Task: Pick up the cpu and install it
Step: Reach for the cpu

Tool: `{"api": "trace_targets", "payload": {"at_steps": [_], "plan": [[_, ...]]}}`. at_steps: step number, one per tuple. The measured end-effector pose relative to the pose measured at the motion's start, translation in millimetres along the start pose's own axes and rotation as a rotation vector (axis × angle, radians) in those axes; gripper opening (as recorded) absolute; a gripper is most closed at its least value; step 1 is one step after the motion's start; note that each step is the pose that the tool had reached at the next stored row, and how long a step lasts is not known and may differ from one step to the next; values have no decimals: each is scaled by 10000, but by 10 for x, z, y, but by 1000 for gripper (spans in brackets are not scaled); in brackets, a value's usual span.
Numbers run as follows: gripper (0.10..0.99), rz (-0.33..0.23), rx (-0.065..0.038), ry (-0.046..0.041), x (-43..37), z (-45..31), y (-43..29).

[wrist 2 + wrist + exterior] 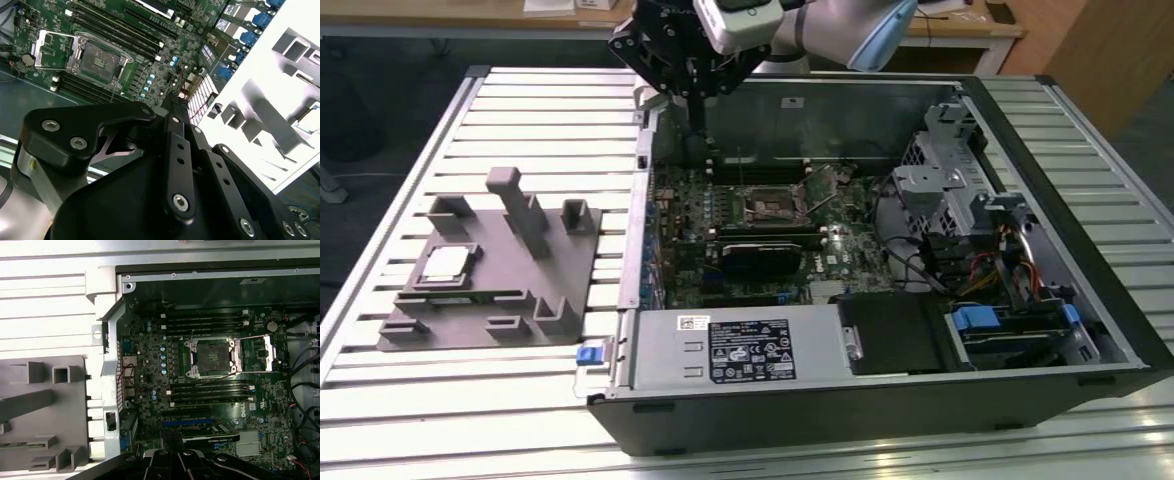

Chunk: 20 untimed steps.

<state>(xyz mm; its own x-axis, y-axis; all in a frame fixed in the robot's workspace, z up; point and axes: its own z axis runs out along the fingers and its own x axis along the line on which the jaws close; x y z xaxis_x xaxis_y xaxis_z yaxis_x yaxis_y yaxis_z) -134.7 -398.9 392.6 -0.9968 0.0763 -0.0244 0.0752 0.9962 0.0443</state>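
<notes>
Tool (175, 98) closed, empty, cpu (444, 263) on grey fixture (500, 292) in exterior view

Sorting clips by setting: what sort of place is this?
Probably a robotics lab or test cell for computer assembly: a robot arm hangs over an open computer case on a slatted metal table, and a grey fixture beside it holds the cpu.
</notes>
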Motion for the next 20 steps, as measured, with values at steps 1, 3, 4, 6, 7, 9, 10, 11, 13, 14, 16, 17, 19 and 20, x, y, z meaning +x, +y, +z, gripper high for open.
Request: {"api": "trace_targets", "payload": {"at_steps": [1,3,4,6,7,9,10,11,13,14,16,17,19,20], "plan": [[106,0,0,0,3,0,0],[106,-1,-1,0,10,1,-1],[106,-1,0,0,13,1,-1],[106,-1,0,0,19,2,-2],[106,-1,-1,0,23,2,-2],[106,-1,0,0,31,3,-3],[106,-1,0,0,34,3,-3],[106,-1,0,0,38,3,-3],[106,-1,0,0,45,3,-3],[106,-1,0,0,48,4,-4],[106,-1,0,0,55,4,-4],[106,-1,-1,0,59,4,-5],[106,-1,-1,0,68,5,-5],[106,-1,0,0,71,5,-6]]}}
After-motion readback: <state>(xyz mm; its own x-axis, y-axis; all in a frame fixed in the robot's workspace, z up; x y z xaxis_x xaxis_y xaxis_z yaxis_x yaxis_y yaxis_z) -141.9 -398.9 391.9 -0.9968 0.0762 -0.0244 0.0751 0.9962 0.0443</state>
